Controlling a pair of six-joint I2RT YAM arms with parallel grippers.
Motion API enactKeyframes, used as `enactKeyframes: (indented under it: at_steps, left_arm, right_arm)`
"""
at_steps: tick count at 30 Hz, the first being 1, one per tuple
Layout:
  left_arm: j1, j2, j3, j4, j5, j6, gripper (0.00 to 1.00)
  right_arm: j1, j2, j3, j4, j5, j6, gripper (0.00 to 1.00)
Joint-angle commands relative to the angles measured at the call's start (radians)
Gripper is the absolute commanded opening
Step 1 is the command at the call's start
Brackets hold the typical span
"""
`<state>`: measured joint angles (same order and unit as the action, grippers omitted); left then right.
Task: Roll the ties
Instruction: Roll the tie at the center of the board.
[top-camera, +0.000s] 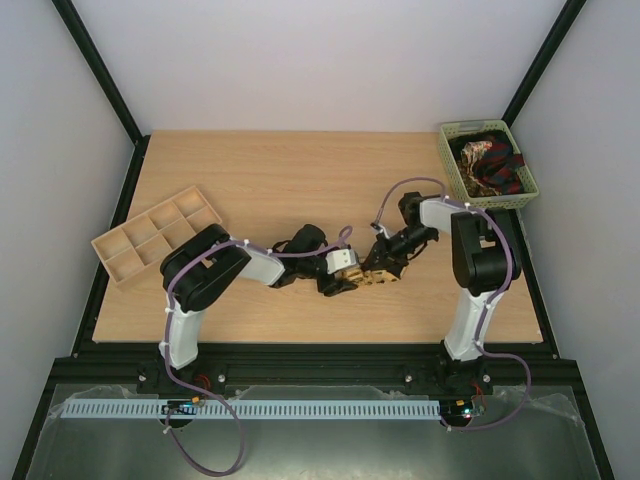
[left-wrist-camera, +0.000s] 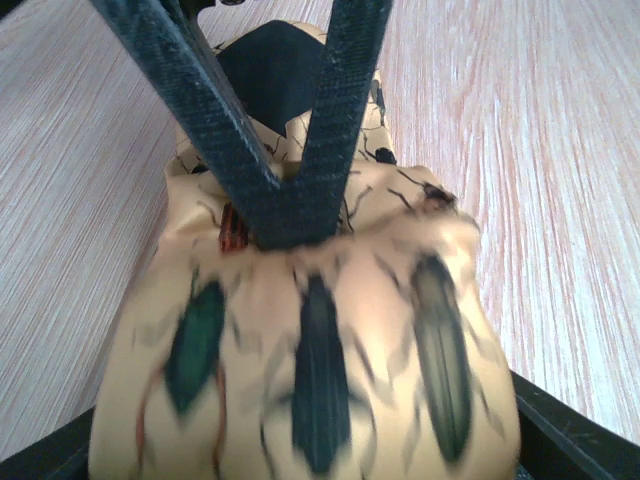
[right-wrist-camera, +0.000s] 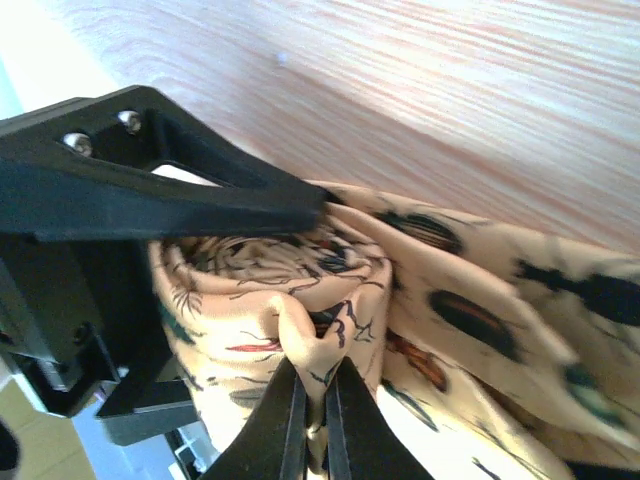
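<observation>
The top view alone shows the whole layout: the tie (top-camera: 377, 273) is bunched in a small tan heap mid-table, nearer the near edge than the far one, with both arms meeting over it; the left gripper (top-camera: 358, 274) comes in from the left and the right gripper (top-camera: 386, 264) from the right, tips almost touching.

The left wrist view shows what that height hides; its two dark fingers (left-wrist-camera: 340, 120) meet in a V, clamped on a gathered ridge of the cloth, whose print turns out to be beetles (green, black and one reddish); the cloth nearest the lens is blurred.

The right wrist view shows the coil itself, a loose spiral of a few turns; the right pair of fingers (right-wrist-camera: 352, 430) is pinched together on an upright fold at the coil's near side, and a broad black part (right-wrist-camera: 190, 200) with two screws points at the coil's top.

Bare table (top-camera: 280, 170) stretches from the heap to the far edge and out to both sides; the near edge is closer.

A divided tray (top-camera: 112, 252) sits at the left edge, well apart; a green basket (top-camera: 447, 150) of dark ties (top-camera: 488, 165) sits in the far right corner; a purple cable (top-camera: 415, 183) arches over the right wrist.
</observation>
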<state>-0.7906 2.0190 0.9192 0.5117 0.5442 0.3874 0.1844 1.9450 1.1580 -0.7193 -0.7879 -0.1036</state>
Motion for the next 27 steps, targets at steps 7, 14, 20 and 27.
enactKeyframes:
  at_steps: [7, 14, 20, 27]
  left_arm:
    - [0.007, 0.0, 0.02, 0.109, 0.061, -0.125, 0.78]
    - [0.004, 0.06, 0.058, 0.184, 0.062, -0.209, 0.77]
    - [-0.001, 0.089, 0.075, 0.162, 0.039, -0.182, 0.61]
    - [0.007, 0.031, 0.012, -0.006, -0.043, -0.029, 0.39]
  right_arm:
    - [-0.05, 0.107, -0.012, 0.03, 0.295, -0.005, 0.01]
    - [-0.028, 0.114, -0.029, 0.053, 0.251, 0.023, 0.01]
    - [0.011, 0.109, -0.034, 0.085, 0.195, 0.057, 0.01]
    - [-0.01, 0.109, 0.023, 0.016, 0.156, 0.015, 0.25]
